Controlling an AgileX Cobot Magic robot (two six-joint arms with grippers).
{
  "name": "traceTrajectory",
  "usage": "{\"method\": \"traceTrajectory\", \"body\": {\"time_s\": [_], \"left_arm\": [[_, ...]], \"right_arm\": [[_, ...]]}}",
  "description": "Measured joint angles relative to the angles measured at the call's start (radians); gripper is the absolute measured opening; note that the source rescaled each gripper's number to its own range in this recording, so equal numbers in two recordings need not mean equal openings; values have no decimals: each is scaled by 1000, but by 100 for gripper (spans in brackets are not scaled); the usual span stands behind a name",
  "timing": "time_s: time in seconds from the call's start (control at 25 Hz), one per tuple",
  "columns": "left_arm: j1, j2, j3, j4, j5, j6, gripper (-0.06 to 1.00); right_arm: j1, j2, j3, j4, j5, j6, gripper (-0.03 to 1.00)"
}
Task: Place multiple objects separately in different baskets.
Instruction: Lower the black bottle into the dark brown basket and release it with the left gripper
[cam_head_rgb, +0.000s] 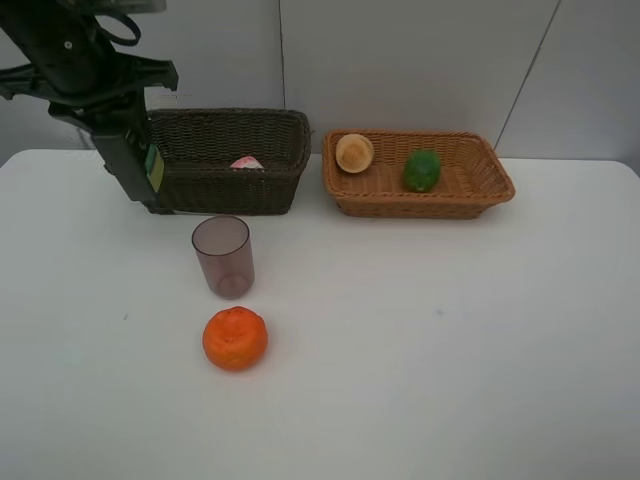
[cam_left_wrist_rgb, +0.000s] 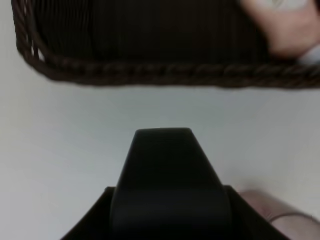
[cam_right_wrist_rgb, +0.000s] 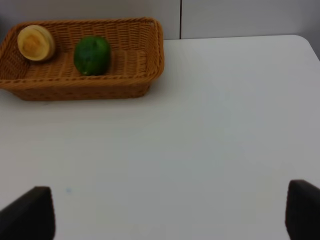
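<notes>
Left gripper (cam_head_rgb: 118, 128) looked clamped on dark box with green and yellow side, hanging just beside dark basket (cam_head_rgb: 230, 190) at its front-left corner; prob. rigid, smooth plastic, so mid-body grip suited it; right gripper (cam_right_wrist_rgb: 165, 215) stood wide apart, empty.

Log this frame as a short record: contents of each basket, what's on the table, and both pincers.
dark basket: pink bottle inside
light basket: bread bun and green pepper inside, apart
table: cup upright; tangerine in front of it
left pincer: appears to grip dark box with green and yellow side, outside the dark basket's left end
right pincer: open, empty, over bare table
</notes>
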Motion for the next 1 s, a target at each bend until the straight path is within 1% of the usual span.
{"method": "traceTrajectory", "body": {"time_s": [0.12, 0.32, 0.44, 0.52, 0.72, 1.0], "left_arm": [[0, 39, -115, 35, 0, 6, 45], [0, 169, -292, 115, 1, 33, 45], [2, 262, -358, 163, -7, 55, 45], [3, 312, -378, 186, -36, 64, 45], [15, 416, -384, 198, -135, 97, 45], [48, 490, -384, 188, -199, 105, 45]], "right_arm": [[0, 0, 0, 0, 0, 0, 100], [0, 0, 0, 0, 0, 0, 100], [0, 0, 0, 0, 0, 0, 100], [0, 0, 0, 0, 0, 0, 100], [0, 0, 0, 0, 0, 0, 100], [0, 0, 0, 0, 0, 0, 100]]}}
